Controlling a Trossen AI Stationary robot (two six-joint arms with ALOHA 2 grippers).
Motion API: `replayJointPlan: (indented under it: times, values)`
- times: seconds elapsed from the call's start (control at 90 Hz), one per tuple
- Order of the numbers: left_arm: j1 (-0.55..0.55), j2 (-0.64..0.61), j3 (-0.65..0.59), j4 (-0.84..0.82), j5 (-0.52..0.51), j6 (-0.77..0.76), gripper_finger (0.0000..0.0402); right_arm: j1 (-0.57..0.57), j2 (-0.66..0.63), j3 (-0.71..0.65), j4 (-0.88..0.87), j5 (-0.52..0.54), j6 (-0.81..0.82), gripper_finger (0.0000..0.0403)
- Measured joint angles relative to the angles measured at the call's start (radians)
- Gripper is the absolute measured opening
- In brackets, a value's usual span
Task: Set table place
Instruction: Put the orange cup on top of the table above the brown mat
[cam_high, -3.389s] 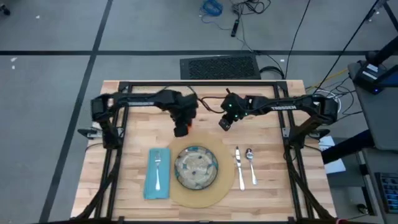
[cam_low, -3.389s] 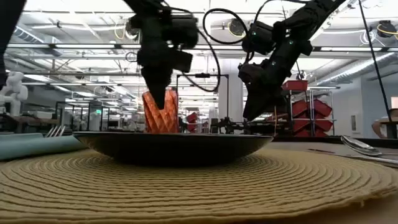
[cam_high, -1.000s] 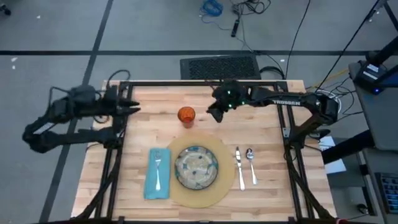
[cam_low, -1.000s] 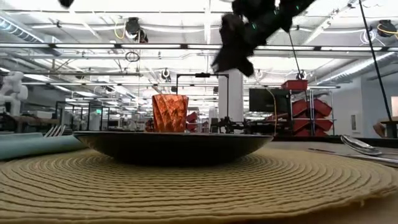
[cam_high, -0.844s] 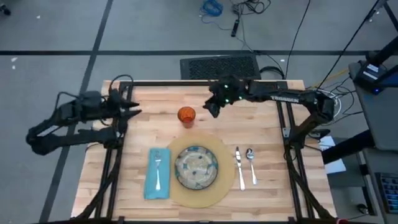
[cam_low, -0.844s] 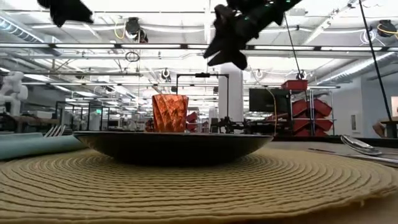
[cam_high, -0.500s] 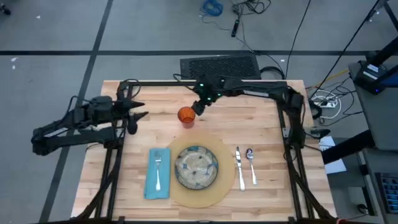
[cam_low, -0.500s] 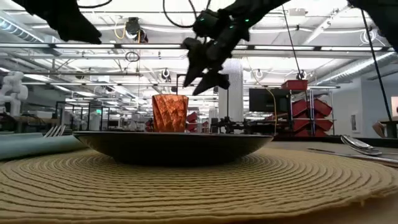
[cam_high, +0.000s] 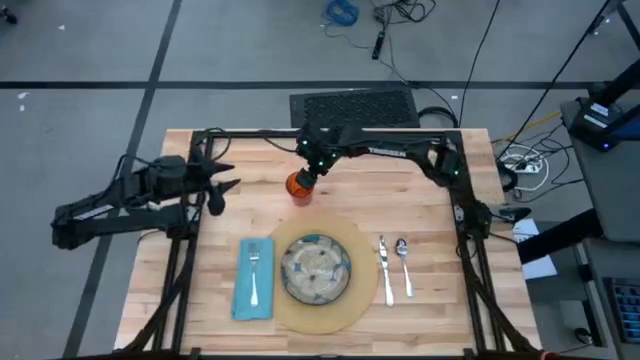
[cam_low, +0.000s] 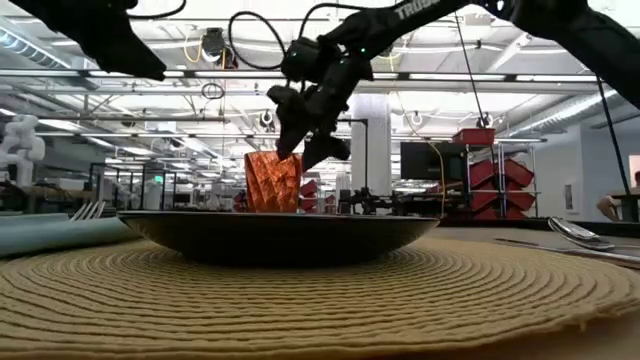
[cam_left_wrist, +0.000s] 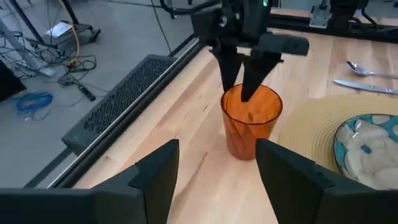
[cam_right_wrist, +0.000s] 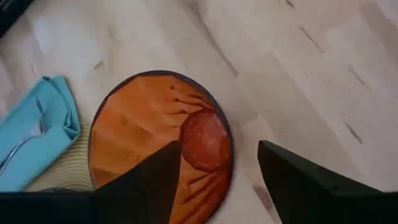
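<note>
The small orange cup (cam_high: 299, 186) stands upright on its base on the wooden table (cam_high: 420, 200), beyond the round tan mat (cam_high: 355, 305). My right gripper (cam_left_wrist: 241, 81) hangs open over the cup's far right rim (cam_right_wrist: 227, 152). One finger reaches down inside the cup and the other stays outside; neither visibly touches the wall. My left gripper (cam_high: 222, 185) is open and points at the cup from the table's left, well short of it. On the mat lies the speckled plate (cam_high: 315, 268). The teal napkin (cam_high: 240, 285) carries the fork (cam_high: 254, 275).
The knife (cam_high: 384, 268) and spoon (cam_high: 403, 262) lie side by side right of the mat. The black frame bars (cam_high: 250, 135) run along the table's far edge and down both sides. Bare wood shows to the right of the cup.
My right gripper has swung toward the table's left and come down from well above until its open fingers straddle the cup's rim. My left gripper has moved a little toward the cup from the table's left edge. The cup has stayed in place.
</note>
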Motion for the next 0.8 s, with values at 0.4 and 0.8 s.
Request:
replayJointPlan:
  times: [0.4,0.8]
  values:
    - [0.000,0.002,0.000,0.019,0.003,-0.003,0.0199,-0.004,-0.010,0.032,-0.150,0.048,-0.113,0.0004]
    - [0.000,0.004,0.000,0.043,0.003,-0.002,0.0199,0.081,-0.241,-0.066,-0.577,0.209,-0.126,0.0001]
